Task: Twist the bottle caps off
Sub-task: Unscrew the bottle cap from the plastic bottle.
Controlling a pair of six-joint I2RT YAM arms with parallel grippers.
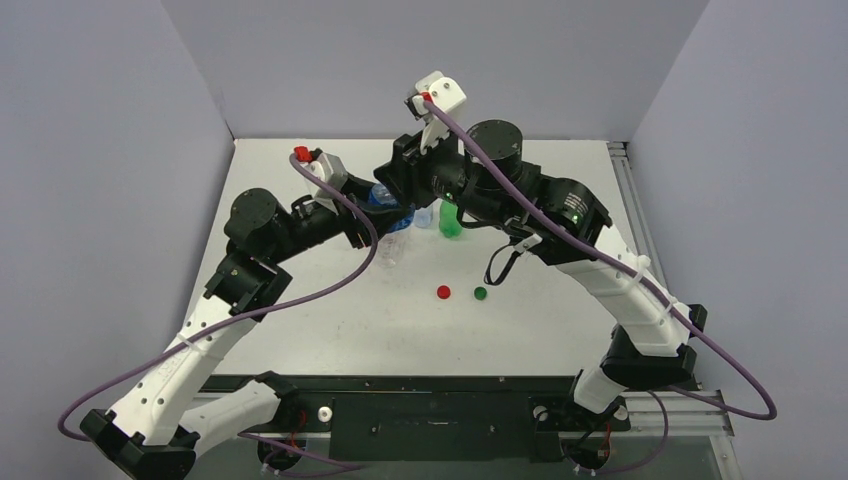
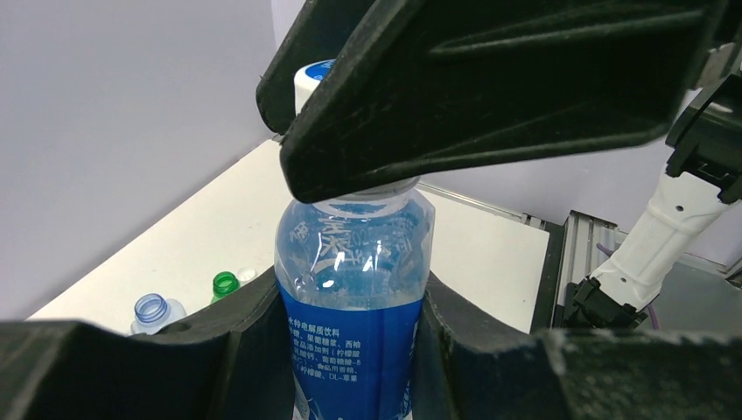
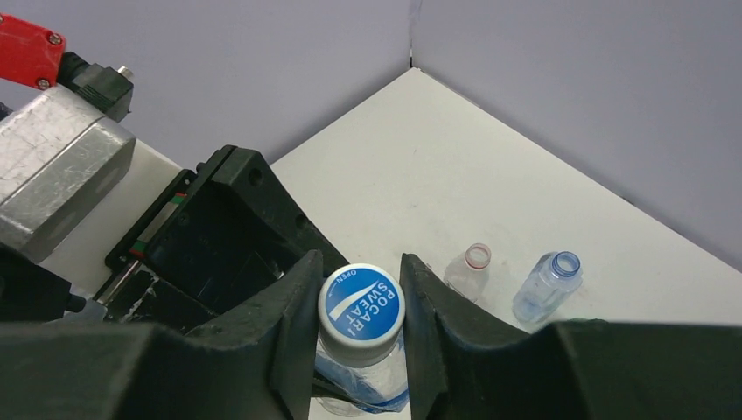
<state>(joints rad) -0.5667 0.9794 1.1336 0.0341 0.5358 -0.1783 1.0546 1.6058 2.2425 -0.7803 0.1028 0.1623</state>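
The clear bottle with a blue label stands upright between the fingers of my left gripper, which is shut on its body. Its whitish-blue cap is on the neck, and my right gripper is closing on that cap from above, one finger at each side. In the top view both grippers meet at the table's middle back, left gripper below right gripper. A red cap and a green cap lie loose on the table. The green bottle stands uncapped.
Two uncapped clear bottles stand close behind the held one: one with a red neck ring and a ribbed one with a bluish neck. Grey walls enclose the white table at back and sides.
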